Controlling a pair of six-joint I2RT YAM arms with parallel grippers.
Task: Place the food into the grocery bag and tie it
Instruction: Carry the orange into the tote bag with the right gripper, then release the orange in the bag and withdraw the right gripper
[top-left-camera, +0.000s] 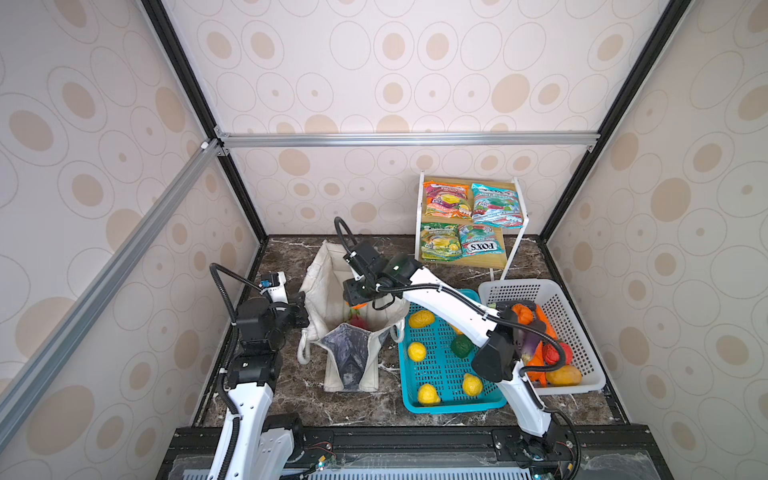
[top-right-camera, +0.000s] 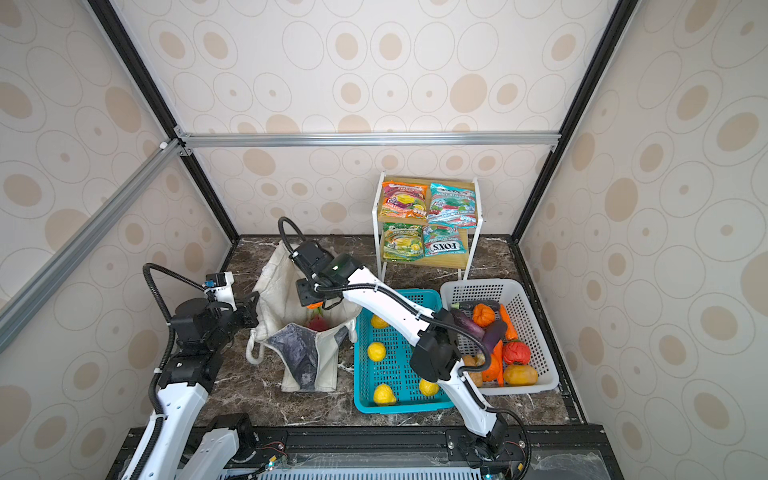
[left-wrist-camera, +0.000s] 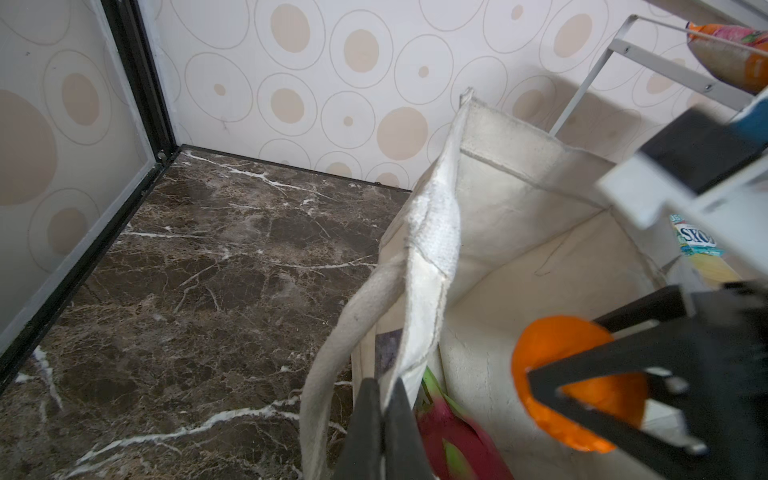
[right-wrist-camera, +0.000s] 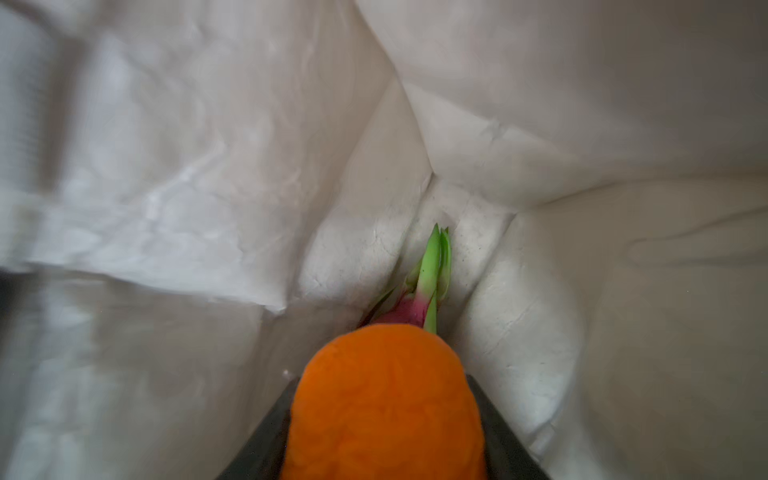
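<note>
Mid-packing here: the right pincer (right-wrist-camera: 383, 380) grips an orange (left-wrist-camera: 552, 345) and hangs it inside the mouth of the tote bag (top-left-camera: 353, 357), right above the dragon fruit (right-wrist-camera: 405, 311) lying at the bottom. The left pincer (left-wrist-camera: 383, 386) is clamped on the bag's rim, holding it open. Next, I'd guess: let go, then lift out without snagging cloth.

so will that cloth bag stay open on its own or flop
Probably floppy: the bag has creased, sagging walls and its near side slumps over. It is likely open only because the left gripper pinches its rim.
</note>
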